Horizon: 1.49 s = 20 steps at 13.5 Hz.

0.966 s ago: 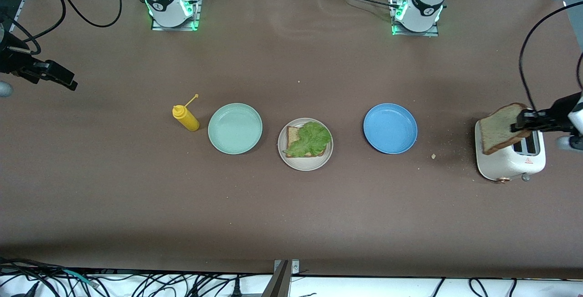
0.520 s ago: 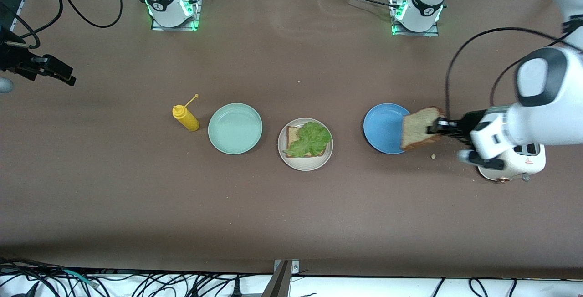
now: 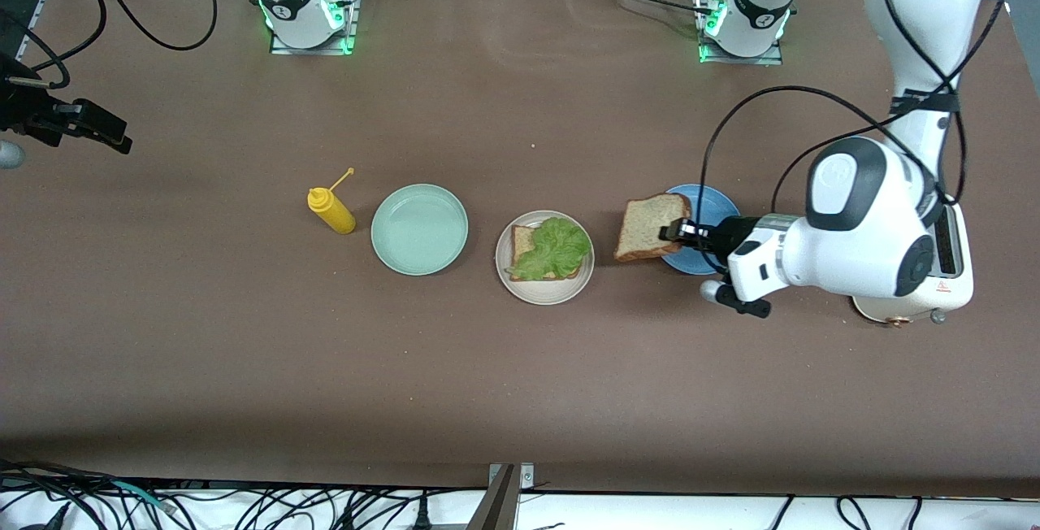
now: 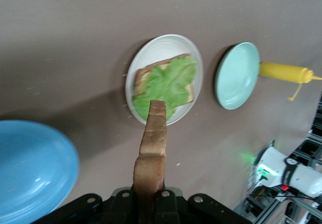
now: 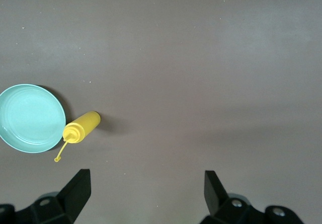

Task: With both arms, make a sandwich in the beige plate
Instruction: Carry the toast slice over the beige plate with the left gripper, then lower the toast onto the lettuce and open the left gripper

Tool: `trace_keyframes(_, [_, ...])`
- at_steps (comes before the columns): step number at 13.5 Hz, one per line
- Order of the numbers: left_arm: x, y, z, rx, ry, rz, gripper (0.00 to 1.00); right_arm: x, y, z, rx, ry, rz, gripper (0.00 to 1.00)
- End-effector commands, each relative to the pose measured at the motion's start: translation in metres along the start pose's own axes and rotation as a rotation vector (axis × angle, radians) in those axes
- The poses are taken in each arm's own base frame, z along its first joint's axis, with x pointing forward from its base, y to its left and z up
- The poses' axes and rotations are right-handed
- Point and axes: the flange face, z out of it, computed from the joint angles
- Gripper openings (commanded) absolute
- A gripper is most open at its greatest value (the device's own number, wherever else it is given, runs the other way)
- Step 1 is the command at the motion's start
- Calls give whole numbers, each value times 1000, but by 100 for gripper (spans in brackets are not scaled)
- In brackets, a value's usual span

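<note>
your round, shallow beige plate [image 3: 544,293] sits mid-table, and on it lies one square slice of brown wholegrain bread [image 3: 524,240] with a ruffled green lettuce leaf [image 3: 555,249] spread over it, the leaf uncovered on top. you can see the same plate [image 4: 151,53] with its lettuce [image 4: 168,80] from the left wrist view.

the second slice of brown bread [image 3: 648,226] is in the air, held at a slant, over the table between the beige plate and the round blue plate [image 3: 719,203]. your left gripper [image 3: 676,231] has it pinched at one crust edge, the jaws pressed onto the slice; in the left wrist view the bread [image 4: 151,153] rises out of the black fingers [image 4: 168,204] and points at the beige plate. the left gripper itself is over the blue plate, which lies toward the left arm's end of the table.

beside the beige plate toward the right arm's end you have a round mint-green plate [image 3: 419,229], then a yellow squeeze bottle [image 3: 331,210] lying just beside it. a white toaster [image 3: 946,290] stands at the left arm's end, mostly covered by the left arm.

your right gripper [image 3: 96,131] waits over the table at the right arm's end, its fingers [image 5: 75,189] spread wide with nothing between them.
</note>
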Motion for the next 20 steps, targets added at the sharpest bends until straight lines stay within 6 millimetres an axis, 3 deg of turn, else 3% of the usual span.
trace_keyframes(1, [12,19,16,-60,6,-3,0,2,0,-6,-10,-8,-14,100])
trace_keyframes(4, [19,20,49,-60,-26,-5,0,4,0,-4,-1,-11,-11,100])
trace_keyframes(8, [32,23,75,-240,-15,-85,0,4,-1,-4,2,-12,-14,100])
trace_keyframes(10, [35,26,85,-271,-4,-97,0,3,-2,-4,2,-13,-14,100])
trace_keyframes(14, [49,27,124,-296,43,-136,0,8,-3,1,21,-12,-12,100])
trace_keyframes(20, [58,11,149,-284,65,-163,0,10,-6,2,22,-12,-11,100])
